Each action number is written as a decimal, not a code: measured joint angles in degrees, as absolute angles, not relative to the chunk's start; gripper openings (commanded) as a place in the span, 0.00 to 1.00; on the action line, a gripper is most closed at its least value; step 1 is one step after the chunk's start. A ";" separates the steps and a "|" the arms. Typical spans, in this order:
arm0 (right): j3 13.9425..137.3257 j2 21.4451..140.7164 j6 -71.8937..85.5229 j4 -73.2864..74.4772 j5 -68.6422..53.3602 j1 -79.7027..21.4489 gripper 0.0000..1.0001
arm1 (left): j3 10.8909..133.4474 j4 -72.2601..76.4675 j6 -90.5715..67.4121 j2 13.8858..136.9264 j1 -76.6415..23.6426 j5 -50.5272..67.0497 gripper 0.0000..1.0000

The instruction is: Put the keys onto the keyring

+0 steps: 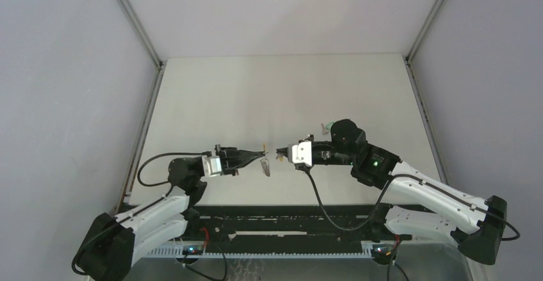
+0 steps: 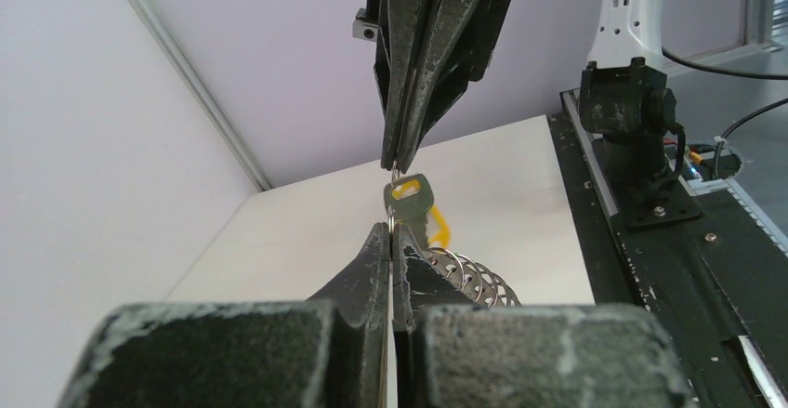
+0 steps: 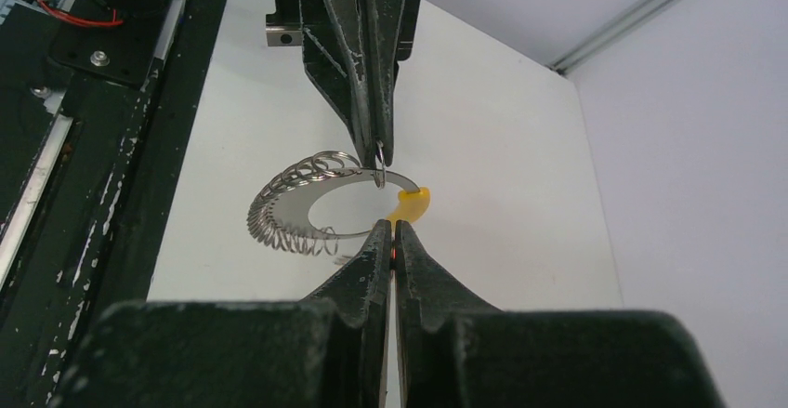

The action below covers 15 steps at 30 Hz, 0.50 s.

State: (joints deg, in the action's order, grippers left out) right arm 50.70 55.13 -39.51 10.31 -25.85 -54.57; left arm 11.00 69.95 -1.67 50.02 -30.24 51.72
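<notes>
L hand (image 1: pixel 262 155) clenched on keyring (image 3: pixel 297 205) rim, ring dangling off its tips. R hand (image 1: pixel 278 152) clenched on top of a key (image 2: pixel 410 196), which hangs together with a yellow piece (image 3: pixel 413 204), prob not threaded yet. Best bet imo: L holds ring dead still, R eases key's hole onto ring's free end in tiny moves, no loosening of either grip. L wrist shows key clearly, but in R wrist own fingers (image 3: pixel 367 259) hide it. R wrist gives whole ring + coils (image 3: pixel 263 227), and top cam shows tips apart.
</notes>
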 measured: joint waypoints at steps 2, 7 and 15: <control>49.80 55.13 -39.38 9.02 -28.16 -53.47 0.00 | 11.03 71.31 -2.79 51.03 -30.26 51.92 0.00; 49.43 55.13 -38.63 6.63 -32.18 -51.46 0.00 | 11.38 72.23 -4.56 52.60 -30.26 52.90 0.00; 47.79 55.02 -36.27 1.74 -41.63 -46.74 0.00 | 12.23 72.97 -5.89 52.45 -30.52 53.21 0.00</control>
State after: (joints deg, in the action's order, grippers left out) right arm 47.79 55.02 -36.27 1.74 -41.63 -46.74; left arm 12.23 72.97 -5.89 52.45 -30.52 53.21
